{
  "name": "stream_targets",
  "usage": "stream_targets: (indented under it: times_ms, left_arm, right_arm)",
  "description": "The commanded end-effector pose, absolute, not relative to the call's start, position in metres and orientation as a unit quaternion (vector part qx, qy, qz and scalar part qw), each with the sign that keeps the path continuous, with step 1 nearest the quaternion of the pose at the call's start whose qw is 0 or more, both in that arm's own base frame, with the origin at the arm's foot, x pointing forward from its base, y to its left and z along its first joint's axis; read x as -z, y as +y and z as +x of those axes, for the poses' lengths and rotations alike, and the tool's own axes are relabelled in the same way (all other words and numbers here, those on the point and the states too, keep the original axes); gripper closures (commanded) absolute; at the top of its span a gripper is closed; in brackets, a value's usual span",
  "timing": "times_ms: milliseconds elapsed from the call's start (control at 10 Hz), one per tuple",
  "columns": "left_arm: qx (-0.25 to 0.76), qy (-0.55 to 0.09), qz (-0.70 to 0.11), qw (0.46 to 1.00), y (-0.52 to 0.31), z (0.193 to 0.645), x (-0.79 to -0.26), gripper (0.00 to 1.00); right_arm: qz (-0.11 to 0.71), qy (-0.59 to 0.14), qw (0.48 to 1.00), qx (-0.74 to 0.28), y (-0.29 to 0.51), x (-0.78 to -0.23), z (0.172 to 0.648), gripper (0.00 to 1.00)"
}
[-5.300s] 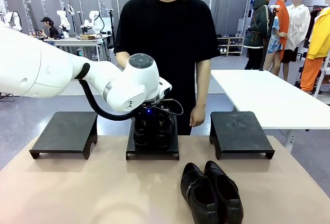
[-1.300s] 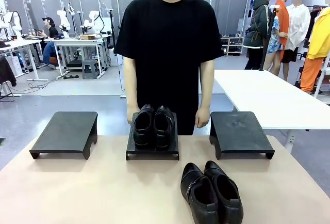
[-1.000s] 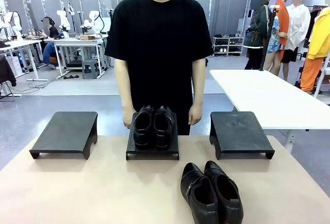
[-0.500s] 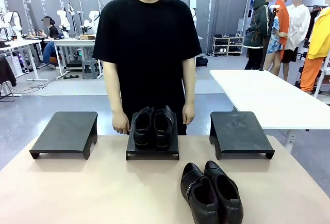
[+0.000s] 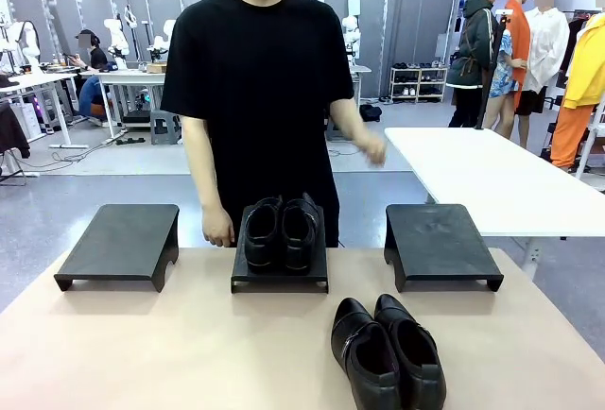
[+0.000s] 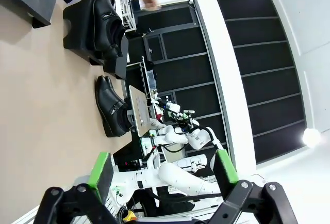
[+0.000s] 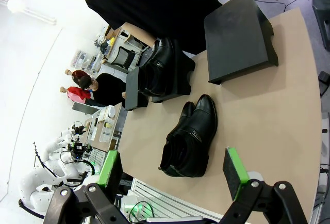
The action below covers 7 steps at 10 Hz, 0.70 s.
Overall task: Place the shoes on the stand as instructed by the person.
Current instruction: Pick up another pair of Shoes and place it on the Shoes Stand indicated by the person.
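Standing across the table (image 5: 142, 353), the person (image 5: 255, 79) hangs one hand (image 5: 218, 228) loosely curled just beside the middle stand (image 5: 280, 280); the other hand (image 5: 373, 148) is lifted out to the side, too blurred to tell its fingers. I count three black stands and two pairs of shoes: the first pair (image 5: 280, 232) sits side by side on the middle stand, long axes running near to far, toes toward the person, and the second pair (image 5: 388, 353) lies on the tabletop nearer the robot, right of centre, toes toward the person. The left gripper (image 6: 162, 157) and the right gripper (image 7: 172, 154) hover with pads spread wide, gripping nothing.
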<state>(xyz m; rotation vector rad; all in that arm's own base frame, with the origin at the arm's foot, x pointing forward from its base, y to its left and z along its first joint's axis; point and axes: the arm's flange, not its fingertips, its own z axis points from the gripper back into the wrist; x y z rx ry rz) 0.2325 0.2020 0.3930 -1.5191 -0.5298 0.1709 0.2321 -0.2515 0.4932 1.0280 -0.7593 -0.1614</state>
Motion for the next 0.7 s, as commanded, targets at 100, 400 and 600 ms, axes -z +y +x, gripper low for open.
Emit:
stream_targets:
  times_ms: [100,400,600]
  left_arm:
    - [-0.071,-0.238,-0.684,0.686,0.2018,0.2316,-0.3935,0.0]
    - [-0.071,-0.238,-0.684,0.686,0.2018,0.2316,-0.3935,0.0]
    - [-0.071,-0.238,-0.684,0.686,0.2018,0.2316,-0.3935,0.0]
  right_arm:
    - [0.482,-0.36,0.795,0.075,-0.2517,-0.4946,0.2312,0.0]
    - [0.482,-0.36,0.795,0.075,-0.2517,-0.4946,0.2312,0.0]
    - [0.482,-0.36,0.795,0.075,-0.2517,-0.4946,0.2312,0.0]
